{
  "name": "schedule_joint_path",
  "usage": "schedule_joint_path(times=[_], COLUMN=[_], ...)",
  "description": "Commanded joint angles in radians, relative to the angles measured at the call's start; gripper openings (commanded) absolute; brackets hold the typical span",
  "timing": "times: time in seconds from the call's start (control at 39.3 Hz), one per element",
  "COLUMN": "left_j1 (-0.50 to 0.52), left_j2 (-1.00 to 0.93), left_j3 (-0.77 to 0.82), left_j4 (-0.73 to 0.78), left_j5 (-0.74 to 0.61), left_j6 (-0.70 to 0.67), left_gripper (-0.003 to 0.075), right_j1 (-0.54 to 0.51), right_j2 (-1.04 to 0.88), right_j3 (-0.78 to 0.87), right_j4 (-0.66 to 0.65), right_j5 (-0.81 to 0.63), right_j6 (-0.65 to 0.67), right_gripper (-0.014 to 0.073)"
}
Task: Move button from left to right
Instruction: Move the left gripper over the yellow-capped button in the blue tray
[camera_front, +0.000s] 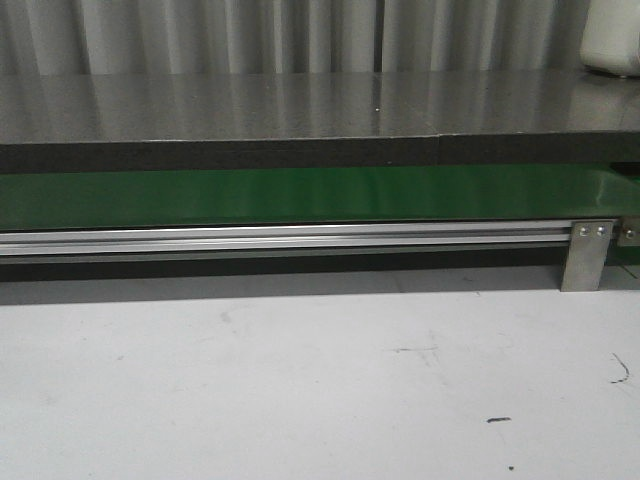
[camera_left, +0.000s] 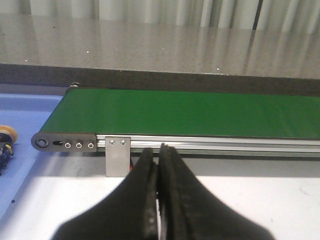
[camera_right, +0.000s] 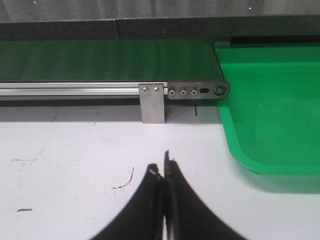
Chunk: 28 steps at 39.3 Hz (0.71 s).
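Note:
A small thing with a round orange cap (camera_left: 6, 134) and a dark body lies on a blue tray (camera_left: 27, 107), cut off by the edge of the left wrist view; it looks like the button. My left gripper (camera_left: 157, 150) is shut and empty over the white table, in front of the left end of the green belt (camera_left: 190, 115) and well apart from the button. My right gripper (camera_right: 161, 167) is shut and empty over the white table, near the belt's right end (camera_right: 100, 60). Neither gripper shows in the front view.
The green belt (camera_front: 300, 195) runs across the table on an aluminium rail with metal brackets (camera_front: 585, 255). A green tray (camera_right: 275, 115) sits beyond the belt's right end. A grey counter (camera_front: 300, 105) lies behind the belt.

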Motion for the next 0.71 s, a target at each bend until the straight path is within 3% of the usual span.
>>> schedule_joint_path(times=[0.0, 0.69], left_j1=[-0.008, -0.008], left_j2=[-0.018, -0.018], left_j3=[0.029, 0.029], left_j4=[0.000, 0.000], left_j5=[-0.088, -0.088], left_j6=[-0.007, -0.007], left_gripper=[-0.0021, -0.0021], right_j1=[0.002, 0.002], right_j2=[-0.018, -0.018], right_j3=[-0.009, -0.009], right_j4=[0.001, 0.001], right_j5=[-0.081, -0.092], right_j6=[-0.005, -0.005], right_gripper=[-0.0067, -0.0067])
